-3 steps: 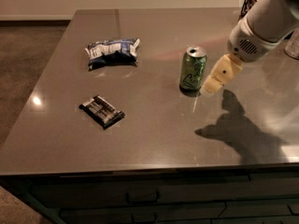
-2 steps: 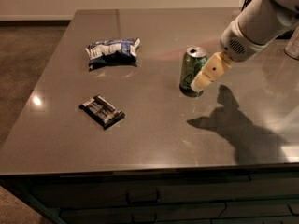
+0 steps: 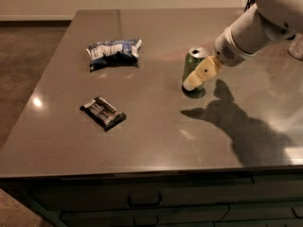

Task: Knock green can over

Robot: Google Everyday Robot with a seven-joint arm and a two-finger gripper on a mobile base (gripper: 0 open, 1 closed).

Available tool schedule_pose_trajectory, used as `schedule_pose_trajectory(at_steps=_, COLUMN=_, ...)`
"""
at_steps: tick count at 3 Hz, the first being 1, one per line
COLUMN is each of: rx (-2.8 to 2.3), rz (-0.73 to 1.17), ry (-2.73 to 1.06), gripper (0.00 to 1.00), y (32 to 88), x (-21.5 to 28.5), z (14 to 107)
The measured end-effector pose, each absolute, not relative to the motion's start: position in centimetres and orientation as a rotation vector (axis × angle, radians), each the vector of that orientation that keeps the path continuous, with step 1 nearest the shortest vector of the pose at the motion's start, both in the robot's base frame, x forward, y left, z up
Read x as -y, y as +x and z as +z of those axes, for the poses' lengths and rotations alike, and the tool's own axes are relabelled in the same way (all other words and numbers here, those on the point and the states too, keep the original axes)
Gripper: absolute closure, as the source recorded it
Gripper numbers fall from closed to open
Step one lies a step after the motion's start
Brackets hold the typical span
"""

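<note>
The green can (image 3: 191,66) stands upright on the grey table top (image 3: 156,126), right of centre, silver top with pull-tab facing up. My gripper (image 3: 195,81) comes in from the upper right on a white arm (image 3: 258,25). Its cream-coloured fingers lie across the front right side of the can and cover its lower part. Whether they touch the can I cannot tell.
A blue-white snack bag (image 3: 113,52) lies at the back left. A dark flat packet (image 3: 103,113) lies at the front left. A pale object (image 3: 297,46) sits at the right edge. The arm's shadow falls on the table at the front right.
My gripper has moved left and a little down, from beside the can's right side to in front of it. The can stands in the same place.
</note>
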State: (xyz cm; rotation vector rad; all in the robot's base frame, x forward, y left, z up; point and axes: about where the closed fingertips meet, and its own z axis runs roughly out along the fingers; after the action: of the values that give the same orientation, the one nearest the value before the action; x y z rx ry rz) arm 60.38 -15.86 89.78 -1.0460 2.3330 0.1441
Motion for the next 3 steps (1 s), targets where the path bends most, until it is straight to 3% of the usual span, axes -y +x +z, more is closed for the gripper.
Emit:
schedule_pose_trajectory(at_steps=1, rx=-2.292, rz=0.186, ry=-1.002, gripper=0.00, y=61.5, x=15.0, z=89.6)
schedule_pose_trajectory(at_steps=2, rx=-2.261, rz=0.223, ry=-0.967, gripper=0.18, y=62.2, x=14.1, z=89.5)
schedule_pose_trajectory(at_steps=3, rx=-2.239, rz=0.260, ry=-0.939, gripper=0.42, y=62.4, x=13.7, z=89.5)
